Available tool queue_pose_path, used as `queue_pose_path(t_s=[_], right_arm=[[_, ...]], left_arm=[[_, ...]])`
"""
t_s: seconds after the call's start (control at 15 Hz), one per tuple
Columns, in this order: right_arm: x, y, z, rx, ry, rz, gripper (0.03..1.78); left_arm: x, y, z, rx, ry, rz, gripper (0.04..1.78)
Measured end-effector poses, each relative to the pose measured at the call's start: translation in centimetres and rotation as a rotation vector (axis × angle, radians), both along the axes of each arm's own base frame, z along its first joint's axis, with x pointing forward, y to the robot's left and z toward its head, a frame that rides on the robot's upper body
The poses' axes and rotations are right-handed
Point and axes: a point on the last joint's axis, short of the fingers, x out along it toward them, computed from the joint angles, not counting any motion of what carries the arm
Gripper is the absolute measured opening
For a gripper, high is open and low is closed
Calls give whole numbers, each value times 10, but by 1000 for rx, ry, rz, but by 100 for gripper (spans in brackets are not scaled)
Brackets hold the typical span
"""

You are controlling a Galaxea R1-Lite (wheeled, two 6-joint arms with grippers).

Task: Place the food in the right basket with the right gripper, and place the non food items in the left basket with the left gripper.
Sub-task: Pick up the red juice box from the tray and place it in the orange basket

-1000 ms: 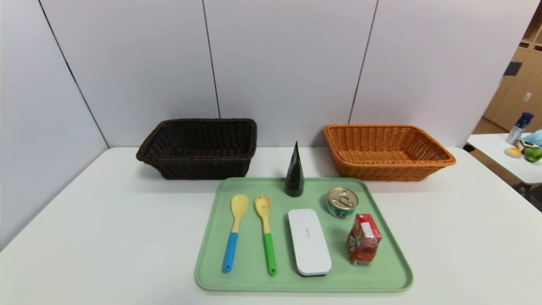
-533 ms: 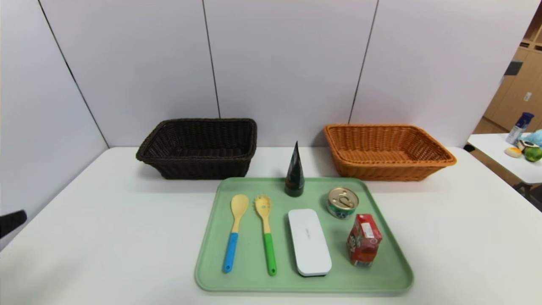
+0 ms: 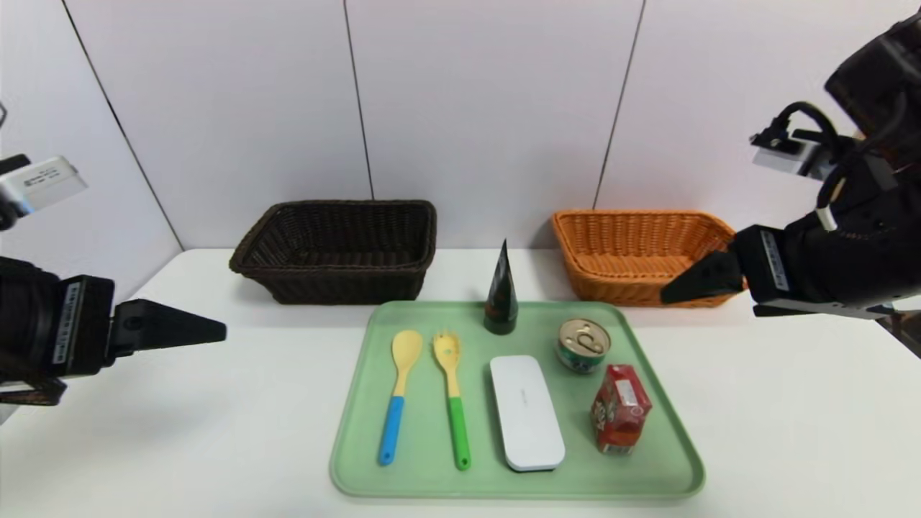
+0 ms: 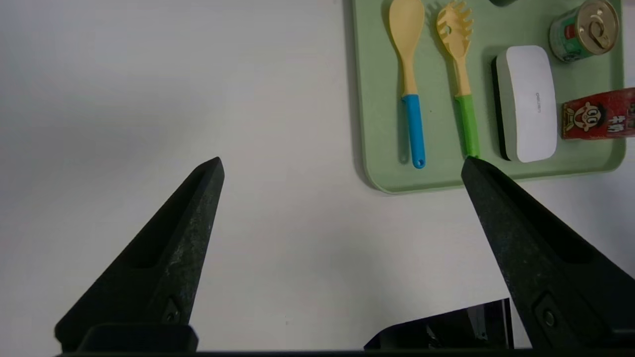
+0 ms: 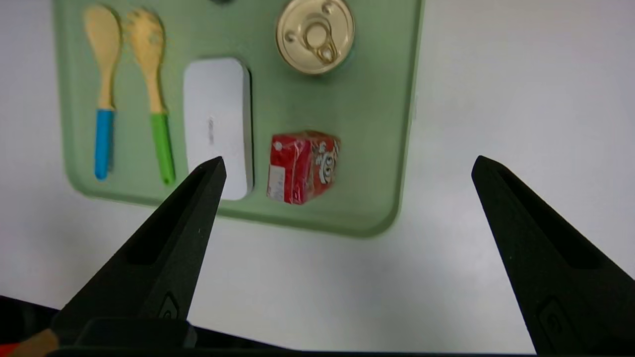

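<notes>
White table [image 3: 216,432] carried a green tray [image 3: 360,460] of items before both baskets. Left gripper [image 4: 342,166] gaped wide over table left of the spoon [image 4: 409,74]. Right gripper [image 5: 347,166] gaped wide near the tray's right edge, tin [image 5: 315,34] beyond.

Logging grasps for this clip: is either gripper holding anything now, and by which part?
Nothing is held. The left gripper and right gripper are both open and empty above the table; all items lie on the tray.
</notes>
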Motion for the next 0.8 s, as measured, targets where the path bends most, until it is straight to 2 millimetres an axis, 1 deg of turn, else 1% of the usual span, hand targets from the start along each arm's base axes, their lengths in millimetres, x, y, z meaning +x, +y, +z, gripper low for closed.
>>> queue_pose_path(t_s=[0.27,0.4,0.6,0.8], right_arm=[[6,19,-12,-63,193,2,171],[12,35,-16,-50,224,-5,171],[17,60,-27,-59,261,30,171],[23,75,-39,-79,305,31,171]], left_arm=[[19,-13,-7,-2,22,-45,169],[25,-18,-11,4,47,-57,169],[32,-23,-18,13,81,-66,169],[33,-24,-24,21,104,-68,169]])
